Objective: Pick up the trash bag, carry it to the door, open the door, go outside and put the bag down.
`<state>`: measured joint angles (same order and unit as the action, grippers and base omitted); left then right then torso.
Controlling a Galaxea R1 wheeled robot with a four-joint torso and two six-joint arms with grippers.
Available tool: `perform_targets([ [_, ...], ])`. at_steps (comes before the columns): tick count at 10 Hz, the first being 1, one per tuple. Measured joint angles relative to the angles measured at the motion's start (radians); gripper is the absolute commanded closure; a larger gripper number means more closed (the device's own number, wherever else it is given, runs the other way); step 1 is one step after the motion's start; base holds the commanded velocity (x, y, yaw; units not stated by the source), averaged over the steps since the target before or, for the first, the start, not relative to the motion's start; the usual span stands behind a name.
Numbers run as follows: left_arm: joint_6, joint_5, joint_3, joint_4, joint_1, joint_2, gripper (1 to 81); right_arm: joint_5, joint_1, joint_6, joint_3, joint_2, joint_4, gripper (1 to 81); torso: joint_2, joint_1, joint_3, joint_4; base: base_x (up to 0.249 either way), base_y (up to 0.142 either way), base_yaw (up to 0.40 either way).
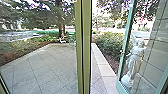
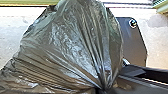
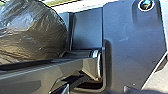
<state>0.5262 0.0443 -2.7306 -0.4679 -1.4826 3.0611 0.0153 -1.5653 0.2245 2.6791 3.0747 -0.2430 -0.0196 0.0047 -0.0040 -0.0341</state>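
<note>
The trash bag point(image 2: 72, 42), dark and shiny, is large in the left wrist view, its folds drawn tightly together at my left gripper point(image 2: 101, 89), which is shut on it. The rounded side of the same bag point(image 3: 30, 32) shows in the right wrist view, beyond the robot's jointed bar. In the head view a glass door point(image 1: 121, 60) with a pale green frame stands open on the right. The state of my right gripper cannot be made out.
Olive-green door posts point(image 1: 83, 47) rise mid-view. Beyond the glass on the left lies a paved yard point(image 1: 47, 66) with a planting bed and trees. A pale kerb point(image 1: 103, 67) runs beside bushes point(image 1: 110, 45). Through the open door's glass shows a white statue point(image 1: 135, 61).
</note>
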Motion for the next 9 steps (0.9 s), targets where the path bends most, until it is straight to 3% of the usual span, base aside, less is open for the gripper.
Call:
perform_targets([
  [9,0.000,0.000,0.000,0.000,0.000,0.003,81.1,-0.008,-0.003,-0.003,0.001,0.000,0.000,1.0,0.000,0.000,0.000,0.000,0.000,-0.008,0.000],
])
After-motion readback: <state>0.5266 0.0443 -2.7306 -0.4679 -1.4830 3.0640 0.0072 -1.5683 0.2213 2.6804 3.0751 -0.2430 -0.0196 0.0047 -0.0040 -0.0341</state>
